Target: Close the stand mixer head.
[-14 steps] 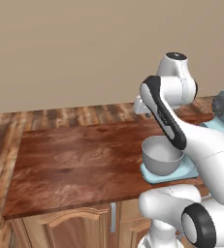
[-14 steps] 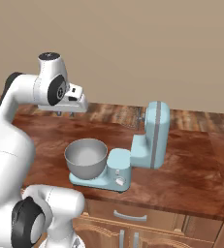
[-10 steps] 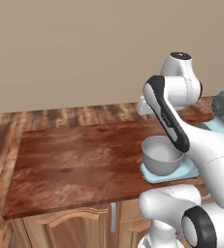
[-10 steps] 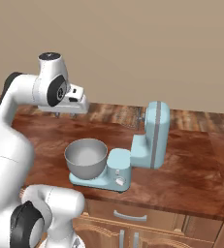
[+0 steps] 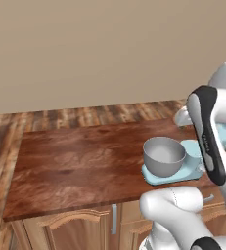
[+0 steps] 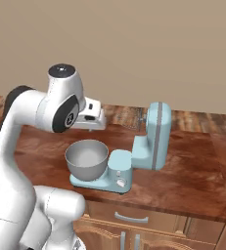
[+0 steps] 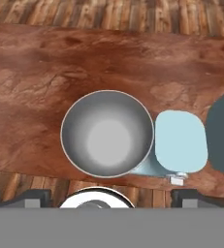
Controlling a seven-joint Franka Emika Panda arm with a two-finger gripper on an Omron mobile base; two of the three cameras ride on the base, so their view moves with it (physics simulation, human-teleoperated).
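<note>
The stand mixer head [image 6: 158, 134] stands tipped up, nearly vertical, at the rear of the mixer, hinged on the pale-blue column [image 6: 143, 152] and well clear of the grey bowl [image 6: 87, 159]. From the right base view the bowl sits just in front of the column on the flat base [image 6: 99, 180], its mouth open and uncovered. The mixer rests near the front edge of the wooden counter [image 6: 192, 180], with bare counter behind the head and to its far side. In the left base view the bowl [image 5: 164, 155] is plain, but the arm covers most of the head; a long stretch of bare counter [image 5: 75, 166] runs away from the bowl on the side opposite the column. The hand view looks straight down into the bowl [image 7: 107, 133], with the column top [image 7: 181, 141] beside it and the head's dark end [image 7: 222, 133] beyond that. The gripper [image 6: 92, 117] hangs above the bowl; its fingers are spread.
</note>
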